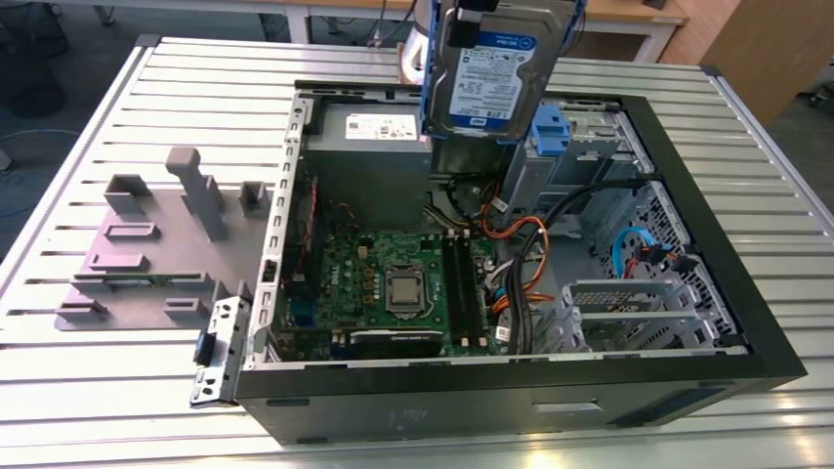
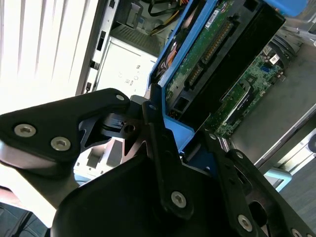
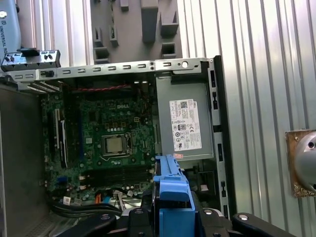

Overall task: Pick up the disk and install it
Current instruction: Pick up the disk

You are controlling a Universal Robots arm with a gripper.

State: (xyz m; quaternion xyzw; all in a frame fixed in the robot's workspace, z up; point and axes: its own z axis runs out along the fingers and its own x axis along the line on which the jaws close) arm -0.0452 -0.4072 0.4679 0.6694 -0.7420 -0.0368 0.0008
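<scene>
Aloft, the disk [image 1: 495,68] — blue-and-white label [image 1: 493,93] showing — hangs over the case [image 1: 521,401].

the disk [image 1: 489,73] wears a blue-and-white label, silver metal and bright blue rails. the pincer [image 2: 183,136] is matte black. the motherboard [image 1: 391,283] is green, the power supply [image 1: 365,166] grey with a white sticker, the cables [image 1: 511,233] orange and blue, the case [image 1: 521,401] black, the table [image 1: 78,176] ribbed silver.
</scene>
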